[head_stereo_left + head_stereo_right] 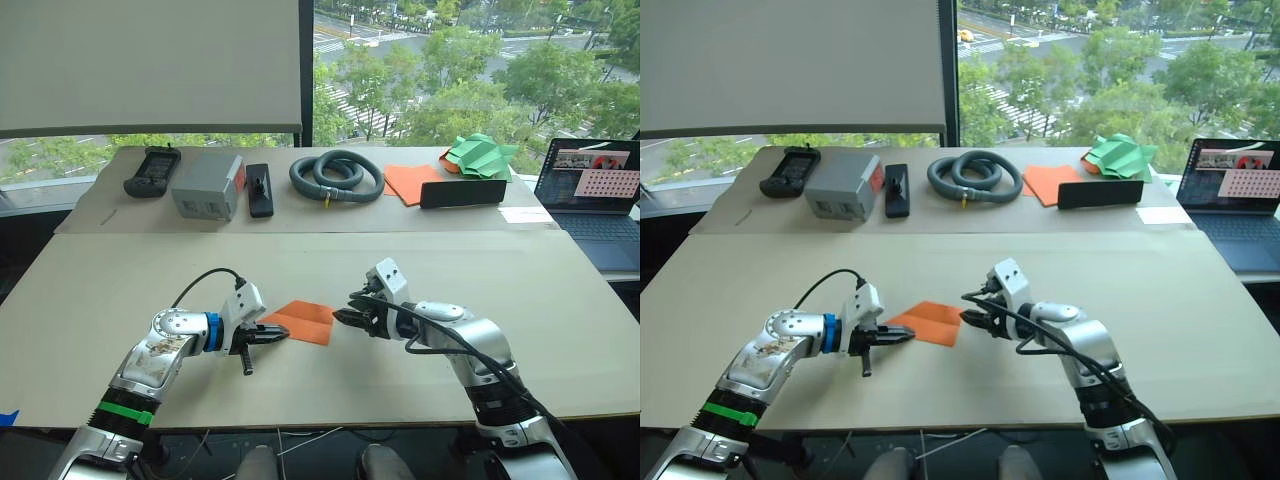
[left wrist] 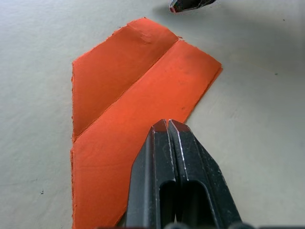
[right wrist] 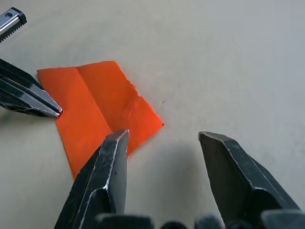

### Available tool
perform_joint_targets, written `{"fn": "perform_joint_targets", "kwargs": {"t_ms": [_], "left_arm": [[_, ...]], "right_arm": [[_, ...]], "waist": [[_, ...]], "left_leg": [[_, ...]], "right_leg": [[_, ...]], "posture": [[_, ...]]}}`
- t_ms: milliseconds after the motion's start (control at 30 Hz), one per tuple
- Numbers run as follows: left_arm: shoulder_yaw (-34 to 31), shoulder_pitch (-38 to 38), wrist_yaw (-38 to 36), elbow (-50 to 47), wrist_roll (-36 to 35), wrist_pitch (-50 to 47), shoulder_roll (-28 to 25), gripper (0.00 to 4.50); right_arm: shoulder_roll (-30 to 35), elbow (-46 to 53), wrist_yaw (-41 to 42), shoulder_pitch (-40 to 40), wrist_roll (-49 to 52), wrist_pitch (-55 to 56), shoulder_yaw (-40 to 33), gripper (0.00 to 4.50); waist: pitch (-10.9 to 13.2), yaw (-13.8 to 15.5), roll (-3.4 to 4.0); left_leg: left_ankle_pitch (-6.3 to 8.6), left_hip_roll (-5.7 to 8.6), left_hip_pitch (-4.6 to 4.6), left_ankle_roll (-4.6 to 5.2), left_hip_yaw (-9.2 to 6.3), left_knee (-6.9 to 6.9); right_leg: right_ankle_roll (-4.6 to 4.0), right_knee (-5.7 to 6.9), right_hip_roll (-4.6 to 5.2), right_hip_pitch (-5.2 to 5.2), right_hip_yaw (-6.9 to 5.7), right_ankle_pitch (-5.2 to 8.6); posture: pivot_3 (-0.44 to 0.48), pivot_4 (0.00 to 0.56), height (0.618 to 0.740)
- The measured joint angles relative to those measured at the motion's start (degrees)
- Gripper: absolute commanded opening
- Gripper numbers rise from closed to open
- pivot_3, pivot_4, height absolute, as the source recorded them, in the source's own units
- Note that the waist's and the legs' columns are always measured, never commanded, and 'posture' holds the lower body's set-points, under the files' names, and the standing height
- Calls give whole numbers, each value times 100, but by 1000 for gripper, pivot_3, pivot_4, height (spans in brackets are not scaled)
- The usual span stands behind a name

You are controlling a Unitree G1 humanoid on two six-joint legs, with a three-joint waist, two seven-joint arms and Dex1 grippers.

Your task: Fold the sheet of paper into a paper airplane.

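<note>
Item: sheet of paper point(image 1: 302, 321) flat between my clenched left hand point(image 1: 277, 334) and released right hand point(image 1: 343, 316), bare counter point(image 1: 400, 385) around.

1. The thin folded sheet of paper point(image 1: 303, 321) is bright orange with one darker crease line.
2. The flat board-topped bench point(image 1: 120, 290) is pale beige.
3. Both grippers have glossy black fingers point(image 2: 174, 181); the left arm carries a blue ring and a green band.
4. At 12 o'clock lies a coiled grey hose point(image 1: 337, 176) with a yellow tip.
5. At 1 o'clock, smooth orange sheets point(image 1: 410, 182) lie beside a crumpled green paper shape point(image 1: 481, 155).
6. At 11 o'clock, a grey box point(image 1: 208, 187) bears a red patch.
</note>
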State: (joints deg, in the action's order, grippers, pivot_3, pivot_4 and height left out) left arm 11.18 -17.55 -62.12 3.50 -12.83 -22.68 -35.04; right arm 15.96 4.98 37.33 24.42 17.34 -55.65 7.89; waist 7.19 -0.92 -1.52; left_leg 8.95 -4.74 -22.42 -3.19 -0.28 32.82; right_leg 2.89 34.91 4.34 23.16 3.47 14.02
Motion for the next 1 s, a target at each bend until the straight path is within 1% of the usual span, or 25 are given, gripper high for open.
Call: {"fn": "perform_joint_targets", "kwargs": {"t_ms": [100, 267, 500, 667, 733, 933, 1000], "left_arm": [[4, 4, 29, -21, 1, 0, -3, 86], [3, 10, 38, -30, 0, 1, -23, 86], [1, 19, 53, -47, 0, 1, -61, 86], [14, 18, 57, -75, -2, 1, -61, 86], [14, 19, 57, -78, -2, 0, -62, 86], [14, 19, 56, -78, -2, -1, -67, 86], [15, 19, 53, -78, -2, -1, -73, 86]], "right_arm": [[-207, -92, -9, 5, 241, -199, -173, 2609], [-467, -208, -62, 10, 544, -398, -265, 2609], [-774, -537, -261, 120, 661, -318, -472, 2609], [-762, -626, -324, 138, 646, -112, -490, 2609], [-711, -632, -319, 138, 644, -67, -477, 2084], [-615, -625, -280, 100, 643, 115, -318, 47], [-589, -547, -260, 45, 633, 262, -216, 14]], "waist": [[-1, 1, 2], [-4, -7, 7], [-7, -17, 15], [-6, -19, 18], [-5, -19, 18], [-5, -22, 19], [-5, -24, 19]], "left_leg": [[0, 0, 0, 0, 0, 0], [0, 0, 0, 0, 0, 0], [1, 0, 0, 0, -1, -1], [1, 0, -3, 0, 0, -1], [1, 0, -3, 0, 0, -2], [1, 0, -3, 0, 0, -2], [1, 0, -3, 0, 0, -2]], "right_leg": [[0, 0, 0, 0, 0, 0], [0, 0, 0, 0, 0, 0], [0, 0, 0, 2, 0, 0], [0, -2, 0, 3, 0, 0], [0, -2, 0, 3, 0, 0], [0, -2, 0, 5, 0, 0], [0, -2, 0, 5, 0, 0]], "posture": [[0, 150, 714], [0, 150, 714], [0, 150, 714], [0, 150, 714], [0, 150, 714], [0, 150, 714], [0, 150, 714]]}}
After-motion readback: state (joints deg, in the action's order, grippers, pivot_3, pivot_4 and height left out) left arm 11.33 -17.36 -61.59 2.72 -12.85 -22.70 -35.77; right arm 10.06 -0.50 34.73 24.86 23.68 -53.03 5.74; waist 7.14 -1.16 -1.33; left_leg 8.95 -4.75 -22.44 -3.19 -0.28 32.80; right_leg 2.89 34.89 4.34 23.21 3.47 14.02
